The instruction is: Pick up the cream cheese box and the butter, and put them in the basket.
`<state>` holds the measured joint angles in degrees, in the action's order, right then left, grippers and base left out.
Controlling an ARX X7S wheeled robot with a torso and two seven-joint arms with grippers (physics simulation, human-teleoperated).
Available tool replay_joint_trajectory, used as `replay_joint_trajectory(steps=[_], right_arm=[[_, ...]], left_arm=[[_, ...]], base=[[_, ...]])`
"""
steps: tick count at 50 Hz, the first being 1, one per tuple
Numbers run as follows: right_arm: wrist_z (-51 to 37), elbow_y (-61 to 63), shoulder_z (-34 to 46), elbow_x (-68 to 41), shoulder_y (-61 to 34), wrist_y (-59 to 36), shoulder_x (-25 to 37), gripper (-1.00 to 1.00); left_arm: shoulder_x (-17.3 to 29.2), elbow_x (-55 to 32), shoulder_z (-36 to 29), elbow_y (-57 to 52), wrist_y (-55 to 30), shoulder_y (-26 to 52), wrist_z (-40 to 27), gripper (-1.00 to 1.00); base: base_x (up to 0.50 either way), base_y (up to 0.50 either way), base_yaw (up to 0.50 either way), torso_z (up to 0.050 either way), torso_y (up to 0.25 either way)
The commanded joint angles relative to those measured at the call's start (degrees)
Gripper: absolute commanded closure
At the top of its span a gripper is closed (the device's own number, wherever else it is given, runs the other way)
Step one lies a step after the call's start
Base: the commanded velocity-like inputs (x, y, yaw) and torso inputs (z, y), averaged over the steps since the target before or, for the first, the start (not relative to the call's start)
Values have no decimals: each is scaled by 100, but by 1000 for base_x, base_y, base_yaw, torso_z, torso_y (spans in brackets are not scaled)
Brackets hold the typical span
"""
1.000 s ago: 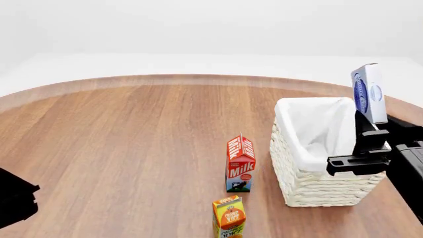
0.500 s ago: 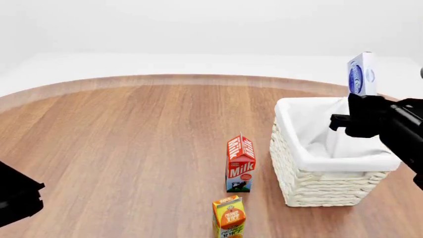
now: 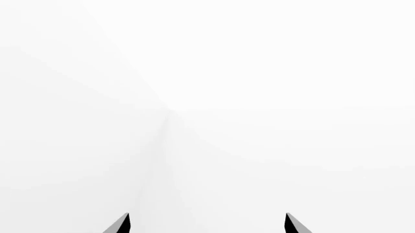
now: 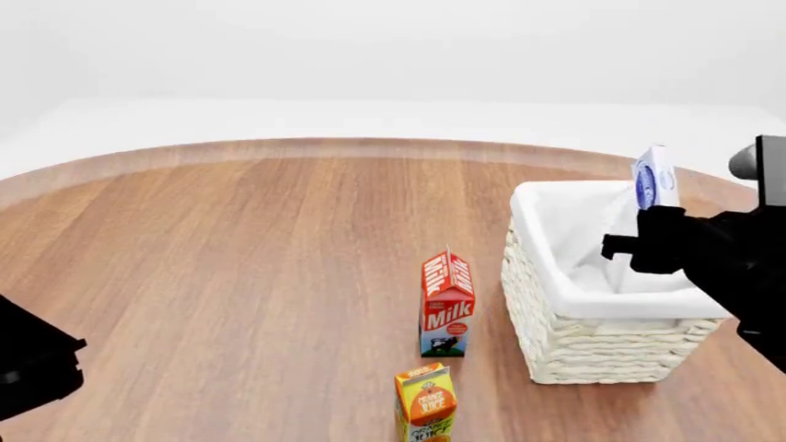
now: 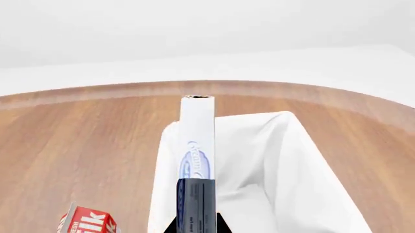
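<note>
My right gripper [image 4: 649,232] is shut on the cream cheese box [image 4: 654,180], a small flat white box with blue markings. It holds the box upright over the far right part of the white wicker basket [image 4: 555,313]. The right wrist view shows the cream cheese box [image 5: 196,145] edge-on, pinched at its lower end by my right gripper [image 5: 196,224], with the basket [image 5: 285,160] and its cloth liner below. My left gripper [image 3: 206,224] is open and faces blank white background, nothing between its fingers. The butter is out of view.
A red milk carton [image 4: 447,304] stands on the wooden table [image 4: 246,249] just left of the basket, and an orange juice carton [image 4: 425,402] stands nearer the front edge. The milk carton [image 5: 87,221] also shows in the right wrist view. My left arm [image 4: 31,364] sits at the left edge.
My right gripper swung up and left from beside the basket's right wall to above its far right side. The cream cheese box went with it and now sits lower, nearer the rim.
</note>
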<state>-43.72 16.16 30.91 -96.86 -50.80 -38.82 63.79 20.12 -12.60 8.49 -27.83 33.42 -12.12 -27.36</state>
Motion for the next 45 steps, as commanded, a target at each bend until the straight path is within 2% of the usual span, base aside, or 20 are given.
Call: replay_joint_trajectory(steps=[1, 10, 19, 45], right_arm=[[198, -306, -53, 509, -219, -242, -47, 100], [306, -538, 48, 637, -448, -497, -74, 100], [774, -860, 330, 1010, -797, -891, -277, 100], [1299, -1584, 613, 1531, -1177, -1177, -489, 100]], left_arm=[[-102, 105, 85, -6, 64, -30, 169, -100], [-96, 152, 49, -36, 53, -44, 164, -100], [-72, 146, 51, -42, 36, -33, 147, -100], [-37, 175, 5, -53, -7, -3, 107, -100]], base=[[0, 0, 0, 0, 0], [0, 0, 0, 0, 0], [0, 0, 0, 0, 1], [0, 0, 0, 0, 0]])
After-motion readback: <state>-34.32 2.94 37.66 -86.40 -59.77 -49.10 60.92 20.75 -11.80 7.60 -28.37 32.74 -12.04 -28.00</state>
